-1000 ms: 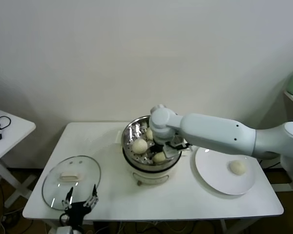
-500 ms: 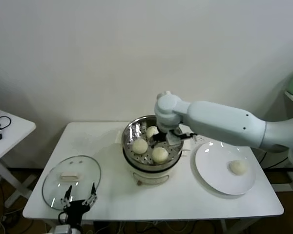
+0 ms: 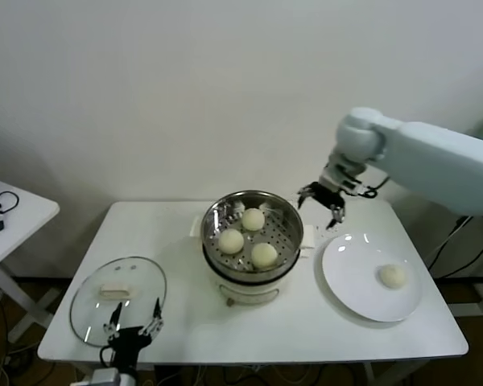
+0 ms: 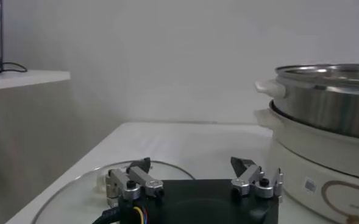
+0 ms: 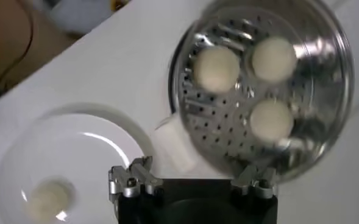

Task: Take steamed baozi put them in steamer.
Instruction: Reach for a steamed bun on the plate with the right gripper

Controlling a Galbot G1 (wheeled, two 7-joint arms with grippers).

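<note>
a: what's at the far left of the desk?
b: a round glass lid lying flat. the left gripper sits parked at the front edge just beside it, jaws spread and empty.

a: and the middle?
b: the steamer on its cream base, with three steamed baozi resting on the perforated floor, close together but seemingly not touching, though the wrist view is blurred.

a: further right?
b: the right gripper hangs in the air between the steamer's rim and the white plate, jaws spread wide, holding nothing. one more bun lies on the plate, towards its right side, well apart from the gripper.
</note>
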